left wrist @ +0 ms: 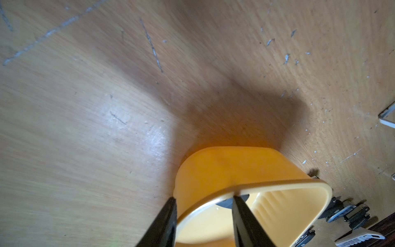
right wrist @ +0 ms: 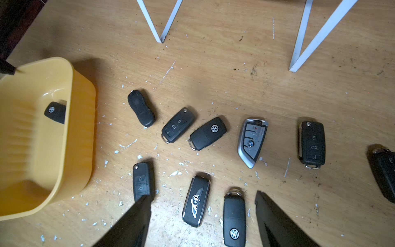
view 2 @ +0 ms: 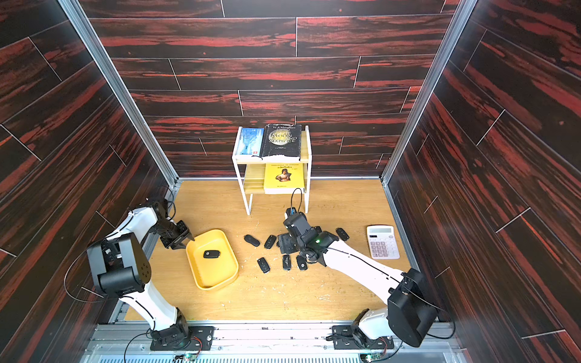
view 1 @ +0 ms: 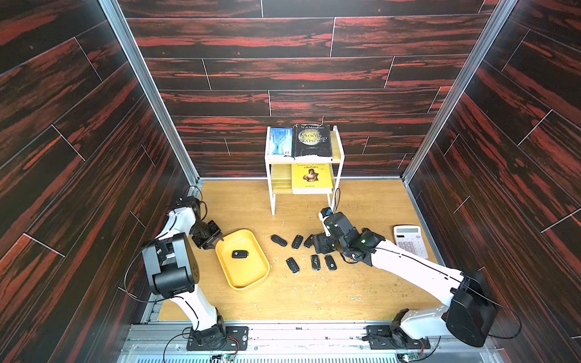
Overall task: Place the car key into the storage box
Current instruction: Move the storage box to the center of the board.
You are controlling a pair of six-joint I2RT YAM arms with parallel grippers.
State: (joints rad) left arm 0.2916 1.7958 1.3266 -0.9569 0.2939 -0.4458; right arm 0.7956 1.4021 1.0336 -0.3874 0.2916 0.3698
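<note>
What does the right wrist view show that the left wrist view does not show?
Only the right wrist view: the open right gripper and the loose keys laid out whole, badges legible. Only the left wrist view: both left gripper fingertips, a finger each side of the storage box rim, and a calculator edge. Both: the yellow box, wooden table, a shelf leg, some keys.

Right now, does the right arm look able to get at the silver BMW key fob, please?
Probably yes. The right gripper hovers open near the silver BMW key fob, which lies flat on the table, apart from the Volkswagen key beside it, nothing on top.
</note>
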